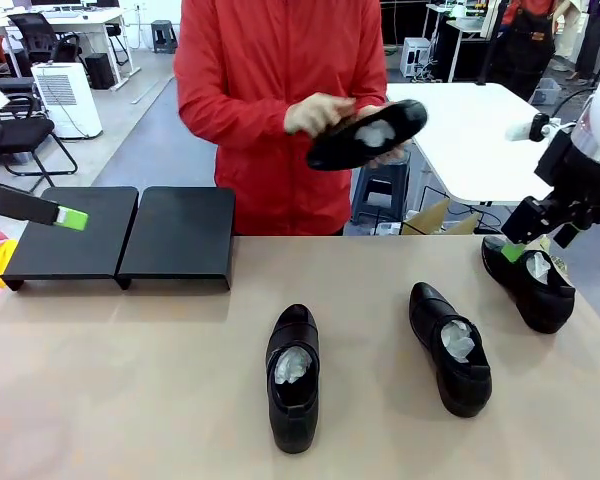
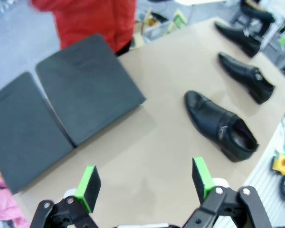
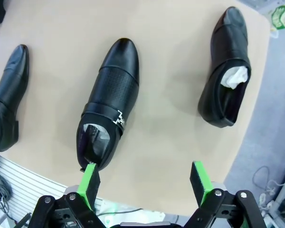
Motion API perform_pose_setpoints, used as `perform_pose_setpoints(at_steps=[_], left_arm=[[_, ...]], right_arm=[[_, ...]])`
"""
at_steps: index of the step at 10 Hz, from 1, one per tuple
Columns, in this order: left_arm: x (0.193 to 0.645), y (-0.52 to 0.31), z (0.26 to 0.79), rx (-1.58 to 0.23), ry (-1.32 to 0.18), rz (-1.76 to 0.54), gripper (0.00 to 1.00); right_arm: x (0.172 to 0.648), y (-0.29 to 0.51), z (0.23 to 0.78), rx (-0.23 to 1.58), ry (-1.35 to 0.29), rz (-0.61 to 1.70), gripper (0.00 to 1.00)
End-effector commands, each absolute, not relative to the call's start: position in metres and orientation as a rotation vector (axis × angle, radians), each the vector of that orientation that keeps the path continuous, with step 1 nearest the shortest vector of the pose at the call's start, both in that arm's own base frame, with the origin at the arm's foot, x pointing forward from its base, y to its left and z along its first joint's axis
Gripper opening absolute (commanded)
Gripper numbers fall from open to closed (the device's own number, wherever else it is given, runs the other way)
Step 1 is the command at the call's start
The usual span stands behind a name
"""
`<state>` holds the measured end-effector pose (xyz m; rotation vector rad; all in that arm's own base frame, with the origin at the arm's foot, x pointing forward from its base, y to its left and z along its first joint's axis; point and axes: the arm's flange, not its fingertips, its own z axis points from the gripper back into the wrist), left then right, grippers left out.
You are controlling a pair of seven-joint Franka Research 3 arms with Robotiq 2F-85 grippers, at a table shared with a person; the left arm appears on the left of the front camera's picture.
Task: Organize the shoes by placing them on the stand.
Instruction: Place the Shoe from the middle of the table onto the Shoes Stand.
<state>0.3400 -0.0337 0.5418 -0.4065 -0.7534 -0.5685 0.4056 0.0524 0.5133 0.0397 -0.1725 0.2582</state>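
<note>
Right pincer (image 3: 145, 183), wide and empty, hovers with a shoe (image 3: 109, 104) just ahead to its left. Step in hand: reaching to grasp. Next it should centre over that shoe, descend and close.

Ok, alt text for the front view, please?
A person in red holds a black shoe beyond the table. Three more shoes lie on it, right of the black stand; the right claw is at the rightmost.
</note>
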Motion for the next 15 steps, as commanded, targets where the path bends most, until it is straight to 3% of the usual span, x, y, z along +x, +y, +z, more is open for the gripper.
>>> perform_pose_setpoints(at_steps=[1,3,4,5,7,10,11,13,15], left_arm=[[0.286,-0.097,0.543,-0.426,-0.744,-0.601,1.0],[0.277,-0.137,0.551,-0.401,-0.687,-0.533,1.0],[0.287,-0.123,0.557,-0.305,-0.738,-0.513,1.0],[0.293,-0.134,0.566,-0.406,-0.703,-0.586,1.0],[0.287,-0.145,0.567,-0.369,-0.708,-0.558,1.0],[0.257,-0.265,0.561,-0.334,-0.592,-0.752,1.0],[0.257,-0.3,0.548,-0.338,-0.566,-0.737,1.0],[0.244,-0.354,0.528,-0.445,-0.367,-0.6,1.0],[0.234,-0.386,0.521,-0.332,-0.365,-0.456,1.0]], right_arm=[[0.407,0.038,0.506,0.105,-0.152,0.27,1.0],[0.408,0.033,0.499,0.115,-0.141,0.269,1.0],[0.407,0.043,0.507,0.065,-0.153,0.244,1.0],[0.407,0.043,0.507,0.065,-0.153,0.244,1.0],[0.407,0.043,0.507,0.065,-0.153,0.244,1.0],[0.407,0.043,0.507,0.065,-0.153,0.244,1.0],[0.407,0.043,0.507,0.065,-0.153,0.244,1.0],[0.407,0.043,0.507,0.065,-0.153,0.244,1.0],[0.407,0.043,0.507,0.065,-0.153,0.244,1.0]])
